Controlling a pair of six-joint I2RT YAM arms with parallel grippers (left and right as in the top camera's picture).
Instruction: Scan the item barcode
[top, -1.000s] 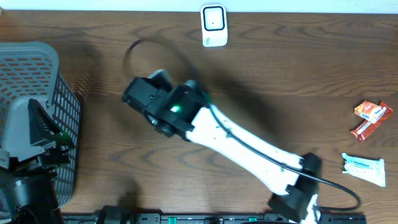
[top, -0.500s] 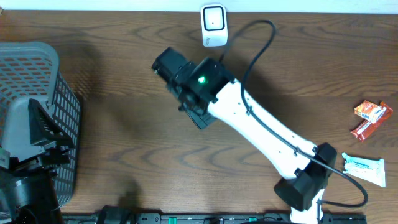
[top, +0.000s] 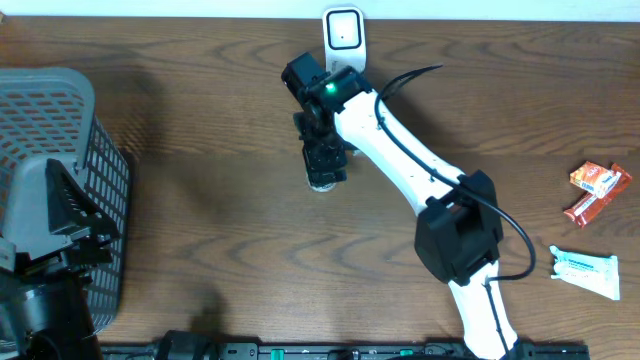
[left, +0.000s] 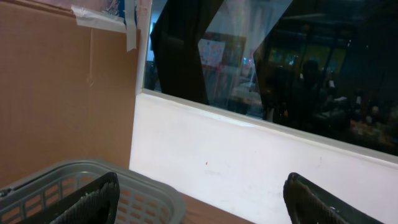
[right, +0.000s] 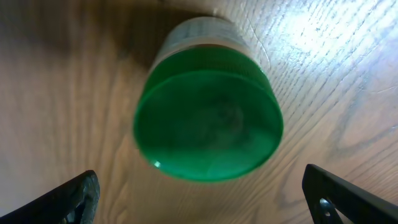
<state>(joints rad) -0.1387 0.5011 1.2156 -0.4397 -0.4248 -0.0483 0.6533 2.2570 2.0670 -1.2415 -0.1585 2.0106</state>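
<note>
R gripper (right: 202, 196) has swung over the green-cap bottle (right: 208, 124) nr scanner (top: 343, 40), jaws wide apart, nothing held; L gripper (left: 202, 193) apart too; grab's next.

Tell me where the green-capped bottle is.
Seen from the right wrist, the green-capped bottle stands on the table under the open right end effector, near the white scanner.

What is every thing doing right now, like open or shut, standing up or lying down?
Bottle: upright, green cap on, not held.
Right fingers: open, above the bottle.
Left fingers: open, empty, by the basket.
Scanner: standing at the far edge.
Basket: upright.
Snack packets: lying flat.
White packet: lying flat.
</note>
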